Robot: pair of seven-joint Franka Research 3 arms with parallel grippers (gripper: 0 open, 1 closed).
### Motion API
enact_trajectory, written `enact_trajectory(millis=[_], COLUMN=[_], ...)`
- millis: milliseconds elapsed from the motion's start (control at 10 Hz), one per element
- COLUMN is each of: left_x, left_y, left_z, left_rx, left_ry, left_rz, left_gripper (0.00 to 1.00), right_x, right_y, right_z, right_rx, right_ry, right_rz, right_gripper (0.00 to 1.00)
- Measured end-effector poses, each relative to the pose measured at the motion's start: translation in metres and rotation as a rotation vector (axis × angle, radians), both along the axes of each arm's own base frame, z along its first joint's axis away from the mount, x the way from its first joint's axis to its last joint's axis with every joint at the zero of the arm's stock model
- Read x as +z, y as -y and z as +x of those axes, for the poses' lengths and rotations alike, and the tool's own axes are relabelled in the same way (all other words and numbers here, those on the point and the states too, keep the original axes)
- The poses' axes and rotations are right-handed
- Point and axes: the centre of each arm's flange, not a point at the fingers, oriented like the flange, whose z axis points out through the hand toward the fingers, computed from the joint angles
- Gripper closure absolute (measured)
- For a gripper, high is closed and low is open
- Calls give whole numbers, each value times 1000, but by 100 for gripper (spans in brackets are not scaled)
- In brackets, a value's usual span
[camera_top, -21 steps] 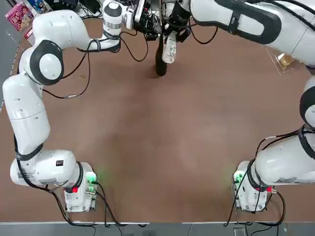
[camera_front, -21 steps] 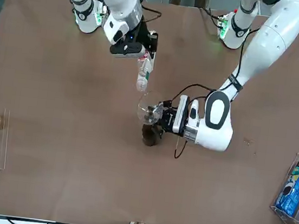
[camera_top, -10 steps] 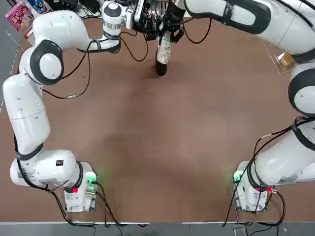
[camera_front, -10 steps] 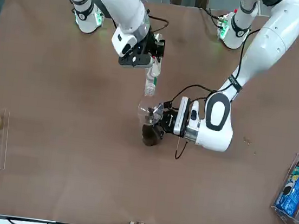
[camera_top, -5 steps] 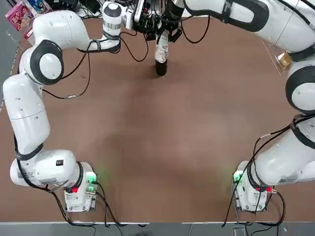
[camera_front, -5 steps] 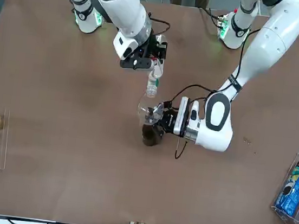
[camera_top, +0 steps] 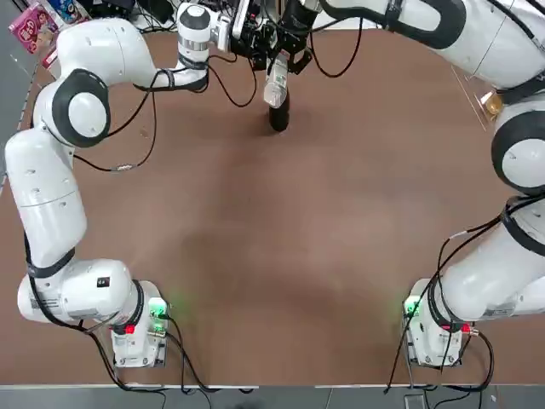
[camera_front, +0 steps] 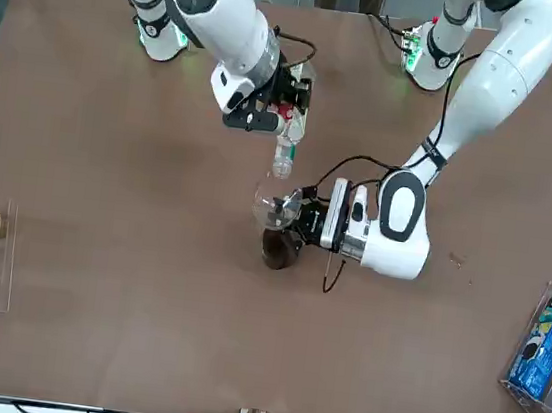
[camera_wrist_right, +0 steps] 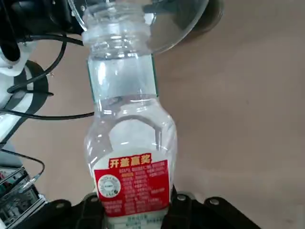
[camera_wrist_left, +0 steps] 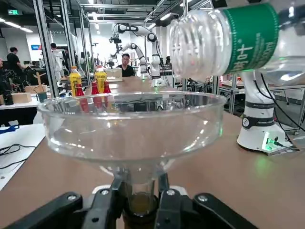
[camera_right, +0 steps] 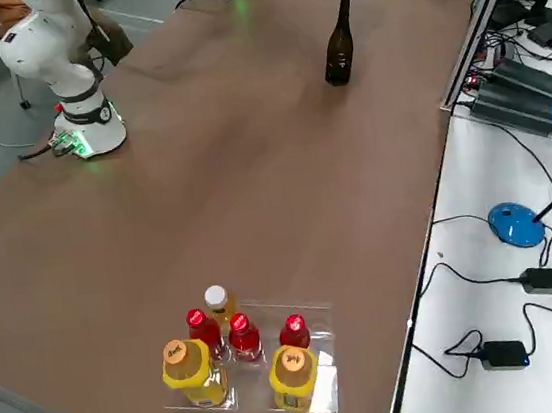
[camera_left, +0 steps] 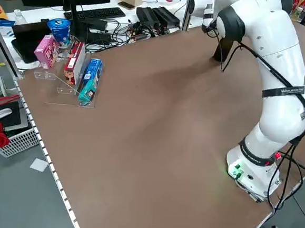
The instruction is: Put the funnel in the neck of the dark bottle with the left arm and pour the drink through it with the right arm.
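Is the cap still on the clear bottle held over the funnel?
No, in the left wrist view the clear bottle shows a bare threaded mouth with only its green neck band, tipped above the funnel.

I see clear funnel (camera_wrist_left: 131, 125) seated upright w/ stem in neck of dark bottle (camera_right: 338, 46), bottle standing on tabletop, drink (camera_wrist_right: 127, 138) uncapped, tipped mouth-down just over funnel rim, colourless liquid inside

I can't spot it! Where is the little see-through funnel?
The small clear funnel sits in the tall dark bottle's neck at the table's far middle, held by the left hand, under the clear drink bottle.
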Motion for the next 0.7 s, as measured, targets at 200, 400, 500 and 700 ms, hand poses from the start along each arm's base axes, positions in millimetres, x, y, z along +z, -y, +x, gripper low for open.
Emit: enact_trajectory(millis=[200,400,500,700], left_x=[0,0,0,1], left_y=[0,0,0,1], left_z=[0,0,0,0], left_rx=[-1,0,-1,-1], left_ry=[-2,-2,-1,-1], left_rz=[-2,-5,-6,-8], left_gripper=[71,71,71,71], right_x=[1,1,1,2], right_y=[0,1,1,0], right_z=[2,4,4,5], right_rx=[-8,-15,-19,-28], right_ry=[-9,-15,-20,-33], right_rz=[5,9,11,20], right_gripper=[60,60,60,60])
